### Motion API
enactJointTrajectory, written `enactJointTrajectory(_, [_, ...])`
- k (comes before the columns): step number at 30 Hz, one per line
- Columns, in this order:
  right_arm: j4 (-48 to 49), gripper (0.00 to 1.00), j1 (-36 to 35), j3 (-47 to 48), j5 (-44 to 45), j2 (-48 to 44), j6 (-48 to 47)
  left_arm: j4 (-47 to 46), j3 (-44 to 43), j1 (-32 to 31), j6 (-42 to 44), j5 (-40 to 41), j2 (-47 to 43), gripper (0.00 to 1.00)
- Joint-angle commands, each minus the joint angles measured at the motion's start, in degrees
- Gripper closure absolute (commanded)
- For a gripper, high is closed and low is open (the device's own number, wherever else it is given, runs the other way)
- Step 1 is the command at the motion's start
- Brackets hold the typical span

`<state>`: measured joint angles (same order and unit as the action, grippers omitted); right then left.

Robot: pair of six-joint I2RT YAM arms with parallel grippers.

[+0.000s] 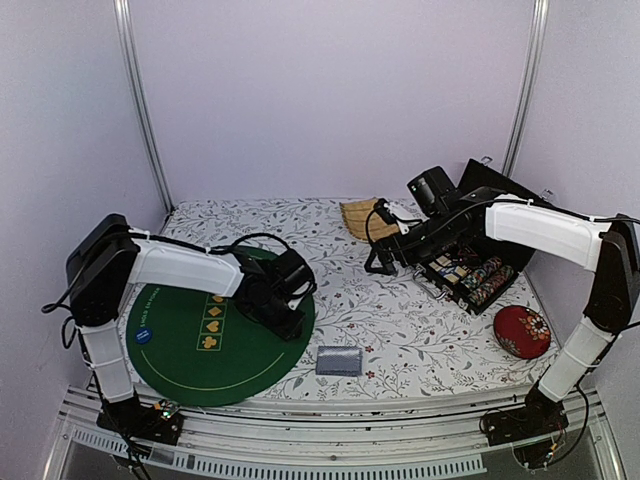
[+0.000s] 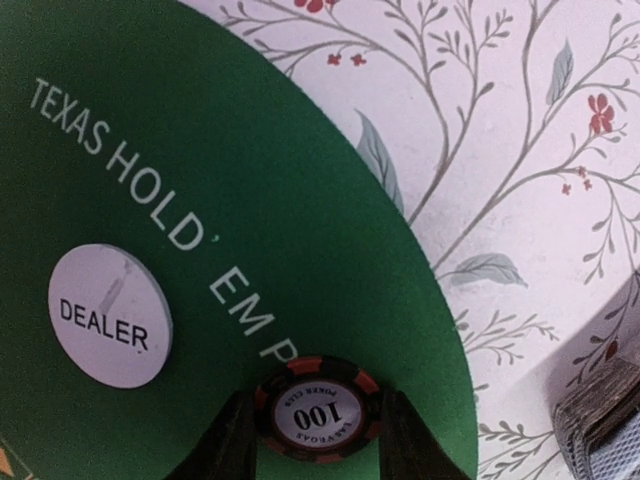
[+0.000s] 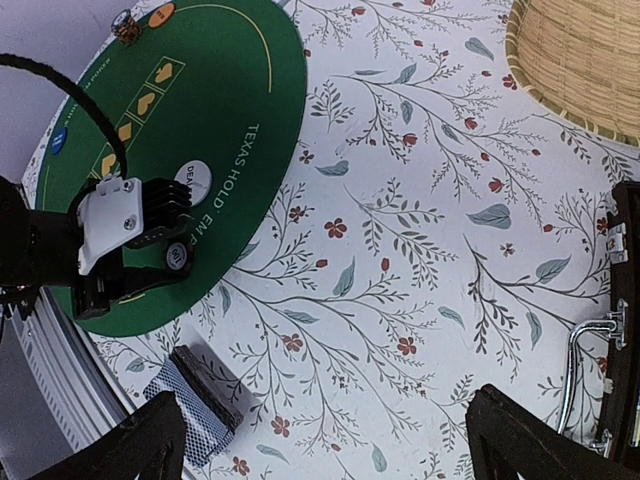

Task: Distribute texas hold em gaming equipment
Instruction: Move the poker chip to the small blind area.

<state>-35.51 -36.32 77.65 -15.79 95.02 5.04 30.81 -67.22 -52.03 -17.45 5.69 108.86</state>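
While beside "DEALER" button (image 2: 110,315), "100" chip (image 2: 318,408) (red-black)

Open floral desk (image 1: 400,320) is left between the green mat (image 1: 190,370) and the chip case (image 1: 478,280) — interrupted by the card deck (image 1: 338,360) near the front. The far side is narrowed by the woven tray (image 1: 365,218), the right corner by the red cushion (image 1: 521,331); the mat's right rim is occupied by the left gripper (image 3: 176,258), clamped on a chip (image 2: 318,408).

My left arm bends low, left gripper (image 2: 320,428) pinching a poker chip (image 2: 318,405); my right arm stretches out, right gripper (image 3: 330,452) spread wide.
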Motion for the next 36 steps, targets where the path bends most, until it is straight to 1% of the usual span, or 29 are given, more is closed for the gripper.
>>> enactJointTrajectory(1, [0.8,0.0,0.2,-0.8,-0.4,-2.3,-0.7,7.7,4.9,0.0,-2.6,3.7,-1.2,0.7])
enactJointTrajectory(5, [0.7,0.0,0.2,-1.1,-0.5,-2.5,-0.9,6.3,13.3,0.7,-8.6,-0.2,-7.9,0.69])
enactJointTrajectory(8, [1.3,0.0,0.2,-1.7,-0.8,-2.6,-1.0,8.2,18.0,2.3,-12.2,0.4,-12.5,0.69])
enactJointTrajectory(10, [1.8,0.0,0.2,-1.9,-1.2,-2.5,-1.2,8.8,20.5,4.3,-14.6,0.1,-15.6,0.7])
enactJointTrajectory(13, [2.5,0.0,0.2,-2.5,-1.7,-2.5,-1.8,5.4,25.4,8.7,-18.2,-1.3,-19.0,0.71])
enactJointTrajectory(14, [2.8,0.0,0.2,-2.8,-1.8,-2.6,-2.1,5.4,26.9,9.9,-19.3,-1.0,-19.6,0.72])
enactJointTrajectory(17, [3.9,0.0,0.2,-3.5,-2.5,-3.0,-3.0,6.9,29.4,12.9,-22.0,3.2,-21.9,0.72])
enactJointTrajectory(19, [4.1,0.0,0.3,-3.6,-3.0,-3.1,-4.1,7.2,30.3,14.9,-24.1,5.6,-23.8,0.75])
enactJointTrajectory(23, [3.8,0.0,0.4,-3.6,-3.4,-3.3,-7.4,6.5,32.4,21.7,-27.8,9.0,-26.6,0.75])
enactJointTrajectory(26, [3.7,0.0,0.9,-3.9,-3.4,-4.1,-9.5,5.1,34.4,27.1,-28.3,8.9,-28.2,0.75])
enactJointTrajectory(30, [4.7,0.01,1.7,-4.8,-4.4,-5.5,-10.1,4.9,35.1,32.9,-28.9,11.0,-30.5,0.75])
enactJointTrajectory(33, [5.6,0.01,1.9,-5.3,-5.3,-6.2,-10.1,1.9,36.6,39.8,-27.2,10.4,-31.6,0.75])
enactJointTrajectory(36, [5.7,0.01,2.4,-5.7,-5.6,-6.7,-10.1,0.5,36.3,43.5,-25.5,9.9,-30.3,0.76])
